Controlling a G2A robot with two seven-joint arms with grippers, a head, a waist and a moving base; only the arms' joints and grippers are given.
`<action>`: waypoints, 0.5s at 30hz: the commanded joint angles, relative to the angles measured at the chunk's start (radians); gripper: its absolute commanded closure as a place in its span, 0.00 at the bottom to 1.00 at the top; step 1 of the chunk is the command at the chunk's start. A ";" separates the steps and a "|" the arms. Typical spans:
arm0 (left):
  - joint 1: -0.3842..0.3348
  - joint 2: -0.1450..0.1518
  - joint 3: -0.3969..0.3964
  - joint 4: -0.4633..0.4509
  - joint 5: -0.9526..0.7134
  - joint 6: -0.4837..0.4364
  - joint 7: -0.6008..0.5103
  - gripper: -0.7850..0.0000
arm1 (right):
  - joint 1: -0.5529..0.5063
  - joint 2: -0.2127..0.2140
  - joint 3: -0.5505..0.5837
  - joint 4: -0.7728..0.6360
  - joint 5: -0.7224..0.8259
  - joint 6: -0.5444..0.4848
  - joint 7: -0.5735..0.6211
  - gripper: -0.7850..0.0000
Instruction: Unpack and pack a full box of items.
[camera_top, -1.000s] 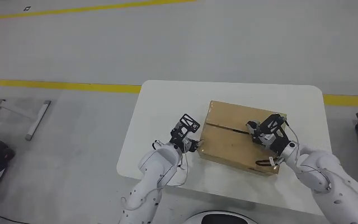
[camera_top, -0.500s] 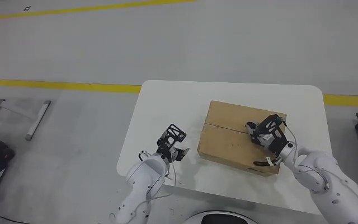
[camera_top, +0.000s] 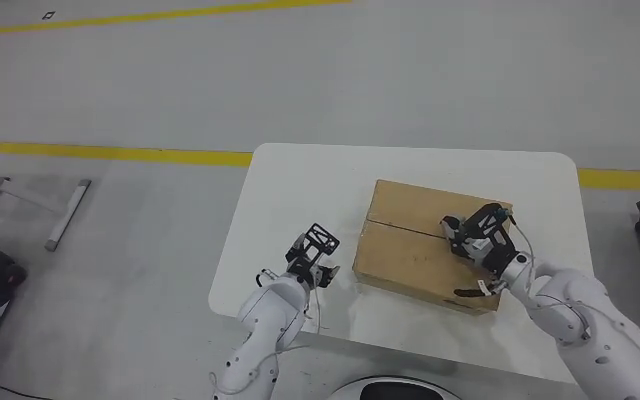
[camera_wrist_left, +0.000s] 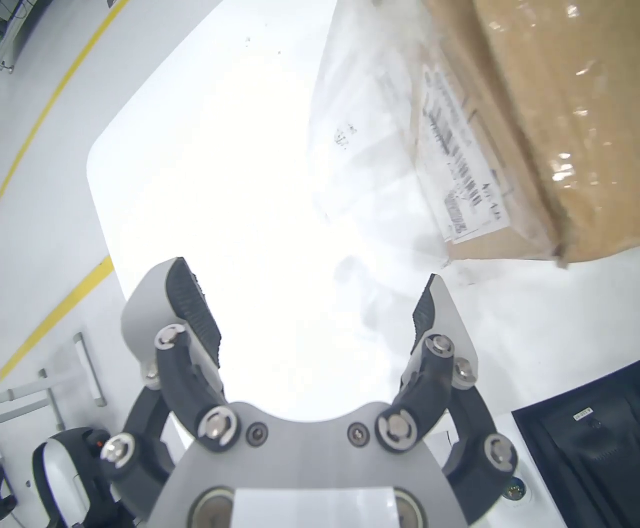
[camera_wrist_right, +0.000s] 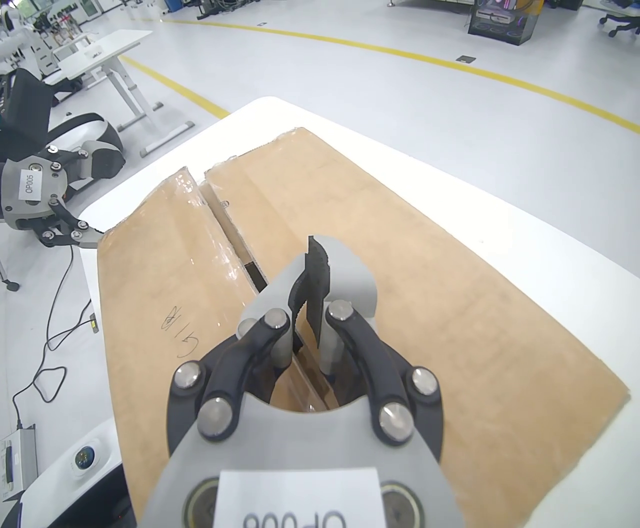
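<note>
The box (camera_top: 410, 250) is brown cardboard, dull and a bit rough, with shiny clear tape (camera_wrist_right: 210, 250) on it. The table (camera_top: 300, 190) is white and smooth.

1. The flaps of the box (camera_top: 425, 245) lie down, so its contents are hidden; the seam between them shows just a dark slit.
2. In the left wrist view the box runs off the picture's edge, and the label (camera_wrist_left: 460, 170) on its side is too blurred to read.
3. The right pincer (camera_wrist_right: 316, 265) covers part of the seam; whether its tips touch the cardboard cannot be told.
</note>
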 joint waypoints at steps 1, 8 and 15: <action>-0.004 0.000 -0.003 0.001 0.002 0.011 0.004 0.00 | -0.002 0.000 0.001 -0.001 -0.002 0.000 0.000 1.00; -0.043 -0.010 0.048 -0.008 -0.039 -0.002 0.019 0.00 | -0.003 -0.001 0.001 -0.009 -0.003 0.004 0.003 1.00; -0.058 -0.016 0.082 -0.010 -0.109 -0.040 0.017 0.00 | -0.002 0.001 0.028 -0.013 -0.010 0.017 0.000 1.00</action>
